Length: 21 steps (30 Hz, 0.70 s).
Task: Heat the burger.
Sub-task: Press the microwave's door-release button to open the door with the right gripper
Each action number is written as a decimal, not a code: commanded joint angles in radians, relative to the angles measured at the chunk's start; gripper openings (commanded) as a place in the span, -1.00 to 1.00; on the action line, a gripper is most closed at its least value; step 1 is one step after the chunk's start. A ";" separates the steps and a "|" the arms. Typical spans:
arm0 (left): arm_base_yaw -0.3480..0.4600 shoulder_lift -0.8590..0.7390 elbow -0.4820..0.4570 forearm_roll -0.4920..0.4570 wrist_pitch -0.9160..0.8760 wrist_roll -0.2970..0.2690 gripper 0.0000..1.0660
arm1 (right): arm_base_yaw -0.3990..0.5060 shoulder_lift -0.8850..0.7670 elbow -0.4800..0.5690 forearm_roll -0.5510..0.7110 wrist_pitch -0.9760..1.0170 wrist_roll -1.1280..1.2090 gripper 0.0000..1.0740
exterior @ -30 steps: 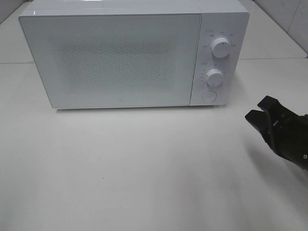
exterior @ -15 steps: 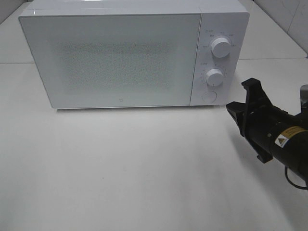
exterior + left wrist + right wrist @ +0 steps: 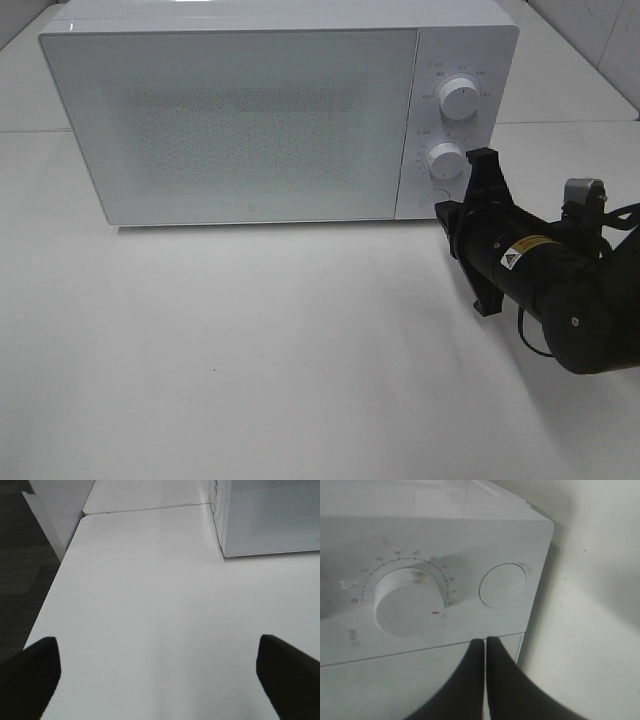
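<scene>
Right hand (image 3: pixel 484 642), pressed together, has closed in on the microwave's (image 3: pixel 250 120) round button (image 3: pixel 502 585); left hand (image 3: pixel 160 667) spread.

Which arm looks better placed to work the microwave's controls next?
Right, likely. The right gripper, shut, sits close to the lower dial and round button. The left gripper hangs open over the table off the microwave's other side, away from the controls.

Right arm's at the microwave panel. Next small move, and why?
Probably nudge the shut right gripper onto the round button and press: the microwave door is closed, and the gripper's tips point just beside the button.
</scene>
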 commanded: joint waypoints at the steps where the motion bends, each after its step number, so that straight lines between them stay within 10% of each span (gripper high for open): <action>1: -0.004 -0.020 0.001 0.000 -0.005 -0.003 0.88 | 0.001 0.028 -0.046 0.037 0.021 0.004 -1.00; 21: -0.004 -0.020 0.001 0.000 -0.005 -0.003 0.88 | -0.003 0.152 -0.200 0.105 0.060 0.025 -1.00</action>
